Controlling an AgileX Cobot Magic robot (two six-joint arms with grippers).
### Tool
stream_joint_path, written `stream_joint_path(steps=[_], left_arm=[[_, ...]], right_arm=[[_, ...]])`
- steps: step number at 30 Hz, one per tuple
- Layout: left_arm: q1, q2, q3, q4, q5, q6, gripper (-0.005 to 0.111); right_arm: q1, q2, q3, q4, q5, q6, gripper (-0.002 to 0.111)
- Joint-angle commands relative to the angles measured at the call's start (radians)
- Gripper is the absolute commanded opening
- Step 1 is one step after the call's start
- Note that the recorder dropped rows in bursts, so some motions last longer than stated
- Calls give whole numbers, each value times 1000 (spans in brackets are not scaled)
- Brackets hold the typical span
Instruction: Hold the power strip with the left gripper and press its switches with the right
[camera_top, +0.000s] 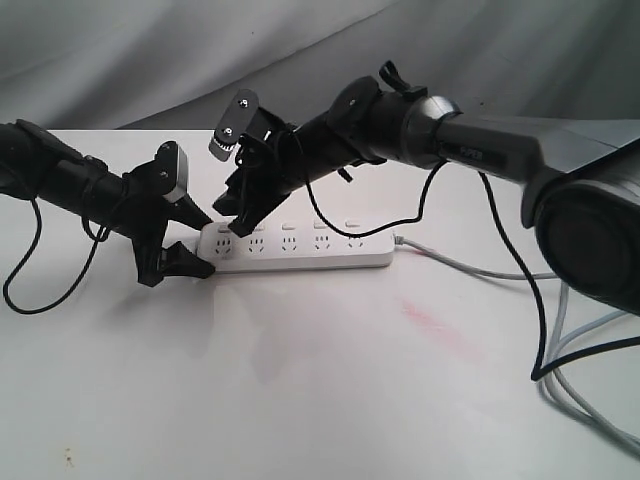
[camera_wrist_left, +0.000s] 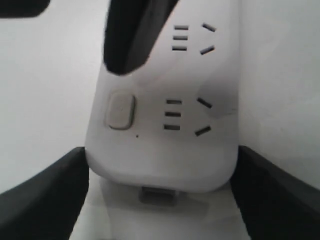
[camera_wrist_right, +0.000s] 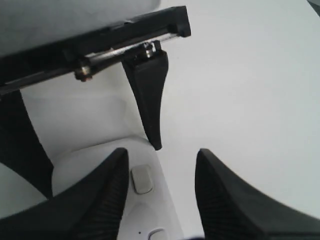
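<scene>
While left pincer (camera_top: 200, 242) clamps power strip (camera_top: 300, 250) end, right pincer (camera_top: 235, 222) hovers.
Right fingers (camera_wrist_right: 100, 200) parted narrowly, end switch (camera_wrist_right: 141, 179) just between them.

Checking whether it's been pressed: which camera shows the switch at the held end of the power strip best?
The left wrist view: the switch is large, sharp and unobstructed on the power strip. The right wrist view shows it smaller, beside a finger of the right gripper. In the exterior view it is tiny, just beside that gripper's fingertip.
</scene>
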Motion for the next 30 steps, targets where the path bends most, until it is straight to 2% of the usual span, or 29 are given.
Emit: stream_joint_path(steps=[1,8,30], left_arm=[[2,0,-4,-10,0,6,66],[2,0,-4,-10,0,6,66],[2,0,-4,-10,0,6,66]], right_arm=[[3,20,-7,43,-30,-28,41],[22,28,-7,54,-93,-62,41],[24,64,-19,48,-121,-106,41]])
